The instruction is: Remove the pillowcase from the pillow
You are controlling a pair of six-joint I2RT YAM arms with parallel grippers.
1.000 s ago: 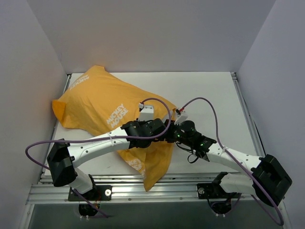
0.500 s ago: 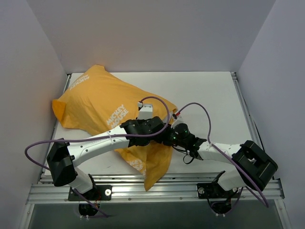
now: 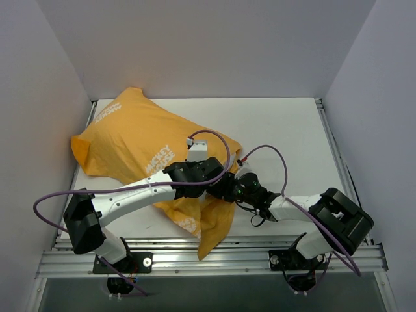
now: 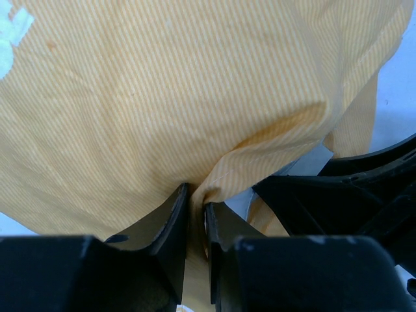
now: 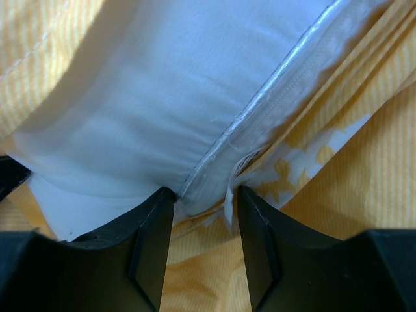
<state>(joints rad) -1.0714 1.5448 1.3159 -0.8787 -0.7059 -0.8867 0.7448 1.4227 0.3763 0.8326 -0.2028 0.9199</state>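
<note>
The orange-yellow pillowcase (image 3: 130,140) with white lettering lies on the left half of the table, its open end drooping over the front edge. My left gripper (image 3: 194,180) is shut on a fold of the pillowcase (image 4: 162,97); its jaws pinch the fabric (image 4: 197,208). My right gripper (image 3: 233,188) sits right beside it at the case's opening. In the right wrist view the white pillow (image 5: 149,110) shows inside the pillowcase (image 5: 364,188). Its seamed edge and a small label lie between my open right fingers (image 5: 205,198).
The white table (image 3: 286,130) is walled on the left, back and right. Purple cables (image 3: 273,153) loop above both wrists. The metal rail (image 3: 214,263) runs along the front edge, where the case hangs over.
My right arm has lowered its gripper at the case's opening next to the left gripper. The left gripper has kept its hold and barely moved.
</note>
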